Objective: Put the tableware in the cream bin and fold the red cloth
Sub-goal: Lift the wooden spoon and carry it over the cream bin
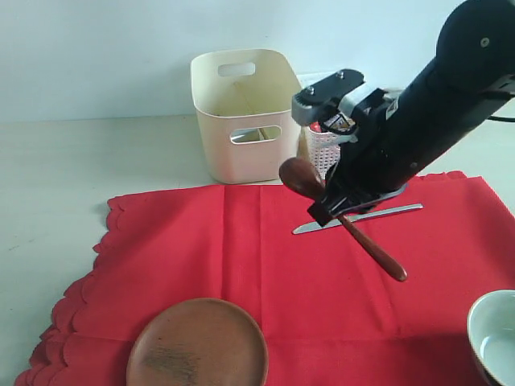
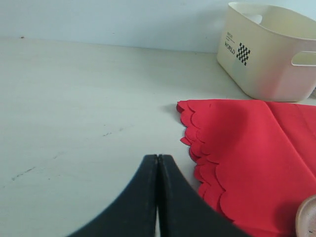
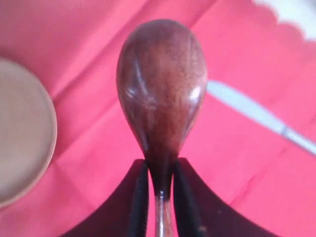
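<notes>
My right gripper (image 1: 323, 211) is shut on the neck of the dark brown wooden spoon (image 1: 302, 177), which hangs tilted above the red cloth (image 1: 241, 249) with its handle end (image 1: 386, 262) low. In the right wrist view the spoon's bowl (image 3: 162, 89) juts out past the right gripper (image 3: 161, 170). The silver knife (image 1: 378, 215) lies on the cloth behind the spoon. The wooden plate (image 1: 198, 344) sits at the cloth's front, the pale bowl (image 1: 495, 338) at the front right. The cream bin (image 1: 241, 112) stands behind the cloth. My left gripper (image 2: 158, 158) is shut and empty over bare table beside the cloth's scalloped edge (image 2: 197, 148).
A white lattice basket (image 1: 320, 149) stands right of the cream bin, partly hidden by my right arm (image 1: 434, 104). Something pale and thin shows through the bin's handle hole (image 1: 256, 134). Bare table (image 1: 56, 185) stretches left of the cloth.
</notes>
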Tool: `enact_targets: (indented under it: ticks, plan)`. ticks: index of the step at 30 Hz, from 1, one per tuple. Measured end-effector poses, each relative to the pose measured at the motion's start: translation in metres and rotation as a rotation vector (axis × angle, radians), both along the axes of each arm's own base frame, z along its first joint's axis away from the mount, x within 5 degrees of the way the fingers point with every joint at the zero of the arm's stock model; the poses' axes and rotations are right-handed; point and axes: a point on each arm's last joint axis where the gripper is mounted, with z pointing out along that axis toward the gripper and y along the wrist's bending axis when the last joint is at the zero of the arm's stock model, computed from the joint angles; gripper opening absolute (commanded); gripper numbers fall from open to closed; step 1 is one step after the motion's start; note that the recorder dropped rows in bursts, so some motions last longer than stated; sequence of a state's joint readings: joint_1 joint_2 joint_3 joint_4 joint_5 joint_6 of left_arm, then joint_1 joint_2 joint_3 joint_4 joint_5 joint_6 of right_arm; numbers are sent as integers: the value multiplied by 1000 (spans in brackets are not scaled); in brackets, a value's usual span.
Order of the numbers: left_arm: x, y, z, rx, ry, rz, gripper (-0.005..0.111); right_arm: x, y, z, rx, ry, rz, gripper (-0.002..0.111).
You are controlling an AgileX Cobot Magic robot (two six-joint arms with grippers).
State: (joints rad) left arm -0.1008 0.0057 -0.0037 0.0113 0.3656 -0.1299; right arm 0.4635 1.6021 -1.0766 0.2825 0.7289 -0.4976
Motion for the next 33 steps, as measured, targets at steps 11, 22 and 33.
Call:
enact_targets:
  ticks: [11,22,33]
  plan:
    - [0,0,0,0,0,0,0,27,0,48,207,-243,-140,0]
    - [0,0,0,0,0,0,0,115,-13,64,458,-295,-176,0]
    - [0,0,0,0,0,0,0,194,2,43,600,-341,-127,0]
